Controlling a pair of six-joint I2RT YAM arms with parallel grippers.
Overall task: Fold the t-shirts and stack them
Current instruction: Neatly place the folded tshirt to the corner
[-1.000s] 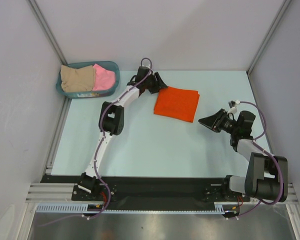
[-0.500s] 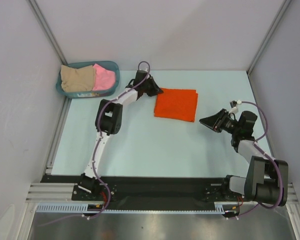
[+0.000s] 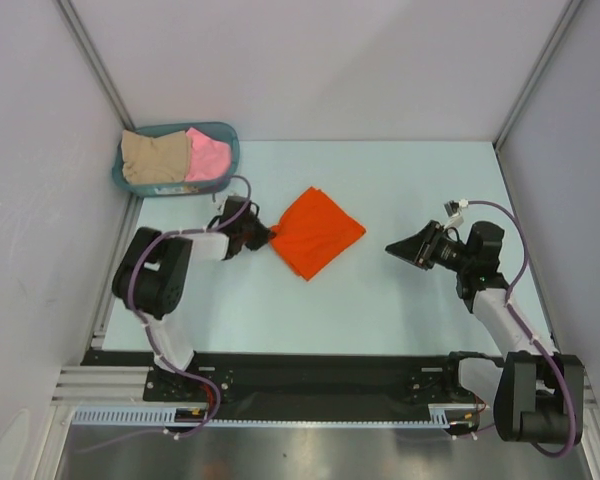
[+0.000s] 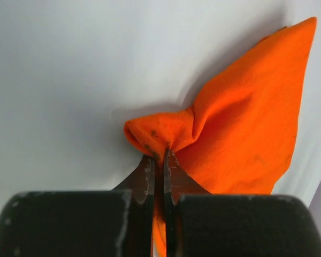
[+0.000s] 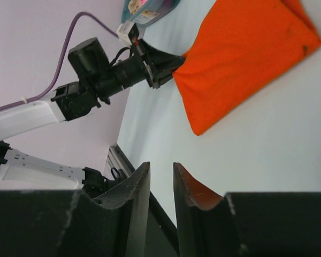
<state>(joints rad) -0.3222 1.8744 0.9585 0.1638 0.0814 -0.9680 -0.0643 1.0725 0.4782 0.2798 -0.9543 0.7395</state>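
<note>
A bright orange cloth t-shirt [image 3: 320,232], folded into a compact four-sided shape, is seen lying on the pale blue-green counter [image 3: 380,310], a little left of the middle and turned so that one corner points left. That left corner is clamped in the left pincer [image 3: 265,237], which is held low at the counter, to the right of its sharply bent black and white arm [image 3: 165,270]. In the left wrist view the black fingers [image 4: 148,174] are pressed together on a bunched fold of the orange fabric [image 4: 241,134], which fans out to the right beyond them; the fold at the grip is raised slightly, with a shadow cast on the counter beneath it.

The right pincer [image 3: 392,247] is held to the right of the garment, well apart from it, and is pointed left toward it. In the right wrist view its fingertips [image 5: 160,171] are seen only narrowly parted, with nothing between them, and the orange cloth [image 5: 246,48] and the left pincer [image 5: 174,61] are seen ahead of them.

A teal plastic basket [image 3: 230,150] is set at the far left corner of the counter. A beige cloth t-shirt [image 3: 152,157] is crumpled in its left part and a pink cloth t-shirt [image 3: 208,155] in its right part, the two touching.
</note>
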